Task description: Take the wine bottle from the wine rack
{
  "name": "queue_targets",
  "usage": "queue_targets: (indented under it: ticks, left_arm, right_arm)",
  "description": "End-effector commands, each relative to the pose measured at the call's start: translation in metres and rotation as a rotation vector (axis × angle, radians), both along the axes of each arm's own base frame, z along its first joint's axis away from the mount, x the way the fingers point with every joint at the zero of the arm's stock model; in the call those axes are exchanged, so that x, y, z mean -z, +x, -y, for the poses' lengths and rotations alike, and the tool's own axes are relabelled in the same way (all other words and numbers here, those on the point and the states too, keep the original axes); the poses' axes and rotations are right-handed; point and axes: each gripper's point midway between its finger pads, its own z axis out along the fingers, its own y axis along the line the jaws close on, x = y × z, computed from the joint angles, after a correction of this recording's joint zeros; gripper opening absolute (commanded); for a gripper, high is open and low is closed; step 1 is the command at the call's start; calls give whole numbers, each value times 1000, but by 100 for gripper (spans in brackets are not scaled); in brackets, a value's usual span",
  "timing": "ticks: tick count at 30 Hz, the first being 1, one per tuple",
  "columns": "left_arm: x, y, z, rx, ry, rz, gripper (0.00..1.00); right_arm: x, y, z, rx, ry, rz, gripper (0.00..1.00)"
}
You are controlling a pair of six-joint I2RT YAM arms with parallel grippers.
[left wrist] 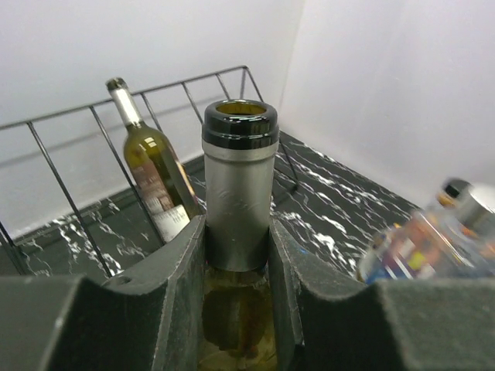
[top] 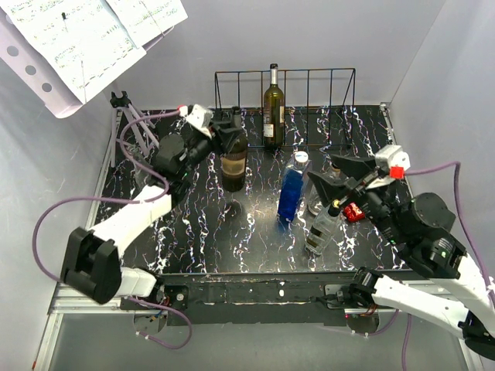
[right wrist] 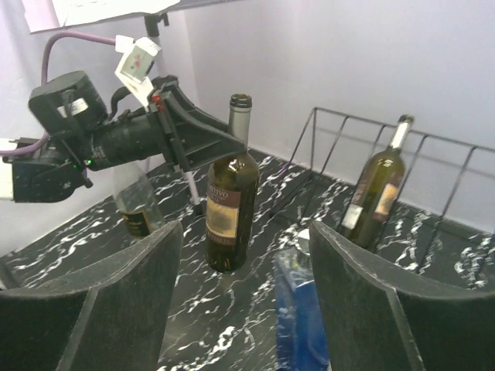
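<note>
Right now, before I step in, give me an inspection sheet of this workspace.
Surface: black marbled table.
Job's things: wine rack at the back, one racked bottle inside; open wine bottle upright outside it.
Clutter: blue bottle and clear bottle in front of the rack.
Grippers: left gripper shut on the open wine bottle's neck; right gripper open, holding nothing.
Cables: purple cables loop off both arms.
Surroundings: sheet music upper left; plain walls.
</note>
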Motion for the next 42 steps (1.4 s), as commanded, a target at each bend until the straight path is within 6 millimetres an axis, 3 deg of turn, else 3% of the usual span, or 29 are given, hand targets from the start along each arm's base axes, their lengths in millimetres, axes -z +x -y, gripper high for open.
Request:
queue_targets:
  ticks: [1, 6, 11, 16, 21, 25, 33, 42]
  left_arm:
    - [-52, -69, -12, 113, -83, 164, 0]
    - [-30, -120, -22, 188, -62, 143, 0]
    - [-16, -157, -16, 264, -60, 91, 0]
    - [-6, -181, -19, 267, -55, 85, 0]
    - [-7, -190, -17, 284, -30, 89, 0]
    - [-8, -192, -16, 293, -37, 92, 0]
    - [-2, -192, -11, 305, -36, 83, 0]
    - [0, -192, -10, 310, -32, 83, 0]
  right_arm:
    - [-21, -6, -21, -89, 82, -78, 73]
    - [-17, 0, -61, -169, 18, -216, 71]
    - [-19, 5, -105, -257, -39, -330, 69]
    - [-4, 6, -150, -369, -101, -429, 69]
    - [14, -9, -182, -525, -155, -501, 69]
    - [35, -4, -188, -502, -209, -570, 68]
    - [66, 4, -189, -455, -281, -624, 56]
    - [72, 14, -195, -439, -274, -587, 54]
